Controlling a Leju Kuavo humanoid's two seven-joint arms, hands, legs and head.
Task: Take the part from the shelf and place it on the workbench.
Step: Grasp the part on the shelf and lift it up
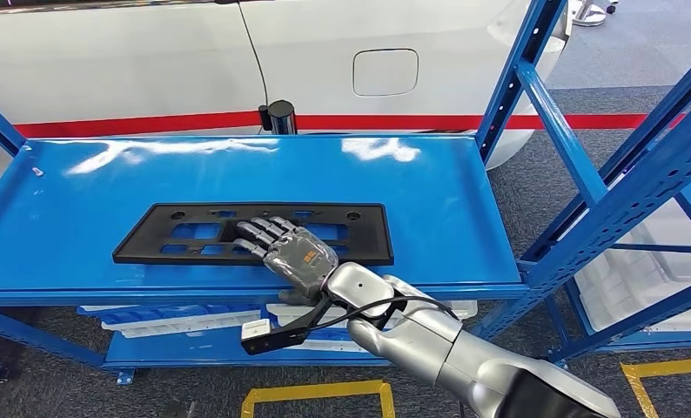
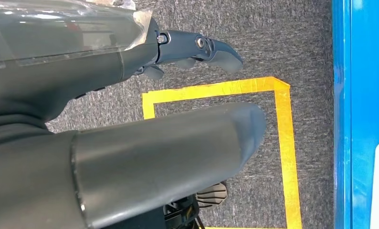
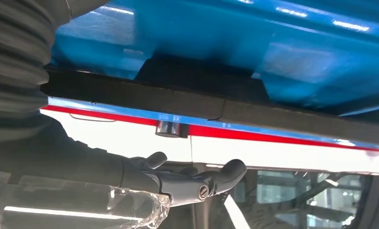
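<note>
The part (image 1: 185,235) is a flat black plate with cut-outs, lying near the front edge of the blue shelf (image 1: 238,170). My right hand (image 1: 290,248) reaches over its middle from the front, fingers stretched out and spread across the plate. In the right wrist view the fingers (image 3: 216,179) hover a little off the part's dark edge (image 3: 178,102), with nothing between them. My left hand (image 2: 130,124) hangs beside the shelf over the floor, its fingers (image 2: 211,47) extended and holding nothing.
Blue uprights and braces (image 1: 586,200) stand to the shelf's right. A lower level (image 1: 177,318) carries white parts. Behind the shelf is a white car with a red stripe and a black post (image 1: 280,116). Yellow tape (image 1: 316,396) marks the grey floor.
</note>
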